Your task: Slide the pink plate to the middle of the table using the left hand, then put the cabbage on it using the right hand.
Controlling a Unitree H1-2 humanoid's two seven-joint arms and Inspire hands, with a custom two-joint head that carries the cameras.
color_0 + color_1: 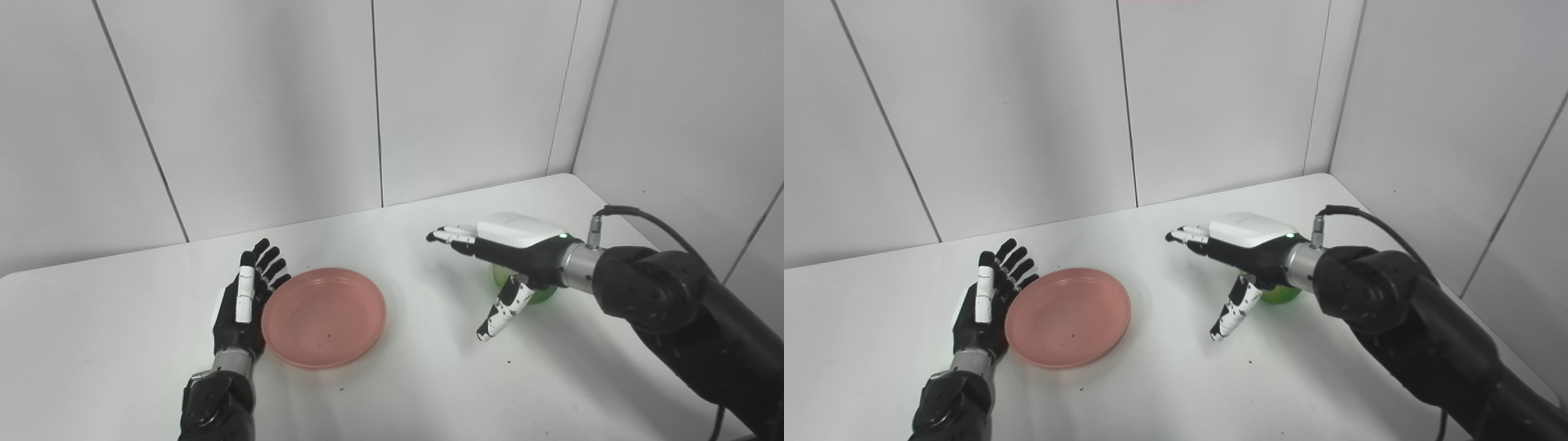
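Plate [323,317] — round, pink, smooth — beside left robot hand [244,301].

My two head cameras, side by side, look down at white table [429,380]; views overlap almost wholly.

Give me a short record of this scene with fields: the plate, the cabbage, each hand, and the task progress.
plate: pink plate, empty, at about the table's middle
cabbage: green cabbage, mostly hidden behind the right hand, on the white table
left hand: left hand open, flat beside the plate's left rim
right hand: right hand open, fingers spread, holding nothing
progress: cabbage not yet on the plate
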